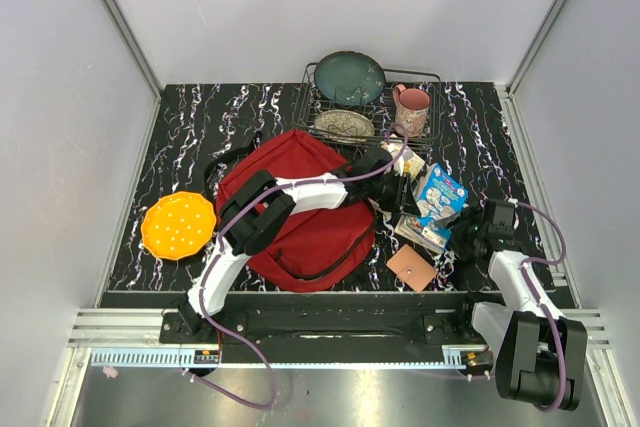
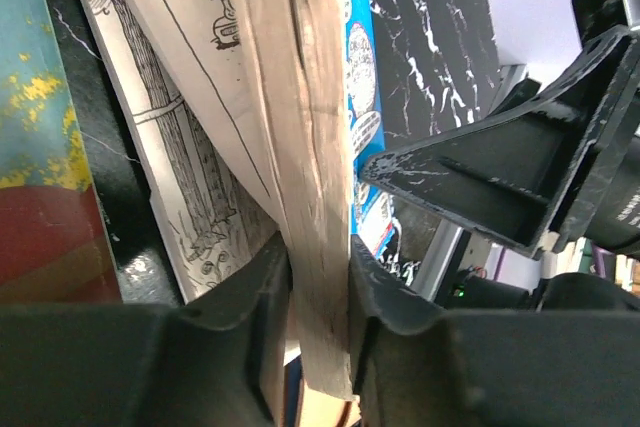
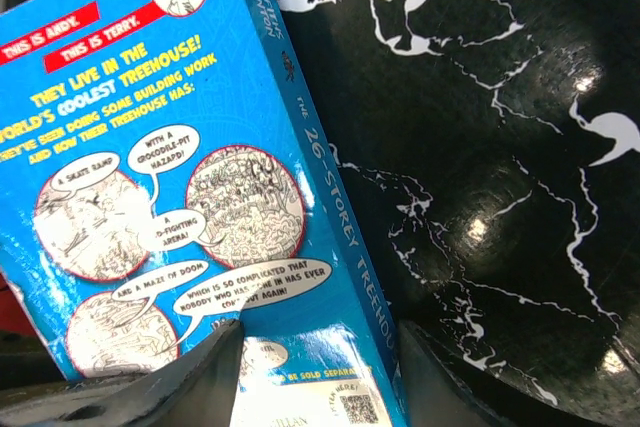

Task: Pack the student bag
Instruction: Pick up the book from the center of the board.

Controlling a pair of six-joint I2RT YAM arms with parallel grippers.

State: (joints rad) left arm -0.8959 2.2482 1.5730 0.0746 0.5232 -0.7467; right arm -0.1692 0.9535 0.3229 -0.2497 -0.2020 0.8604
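Two pincers meet at the blue book (image 3: 150, 197): left pincer (image 2: 320, 282) pinches its page block, likely to carry it to the student bag (image 1: 300, 217); right pincer (image 3: 315, 352) straddles its corner, grip unclear.

Black tabletop (image 1: 190, 127) here, shot through with white marble veins, running from wall to wall. Plain pale panels close it in: back wall (image 1: 330, 7), left wall (image 1: 50, 127), right wall (image 1: 600, 147). Silvery metal posts (image 1: 118, 22) climb the two back corners. Along the near edge runs a ribbed aluminium rail (image 1: 120, 325), and below it a dull grey metal surface (image 1: 380, 397). The light is soft and even; in the right wrist view small bright glints (image 3: 478, 222) sit on the glossy black top
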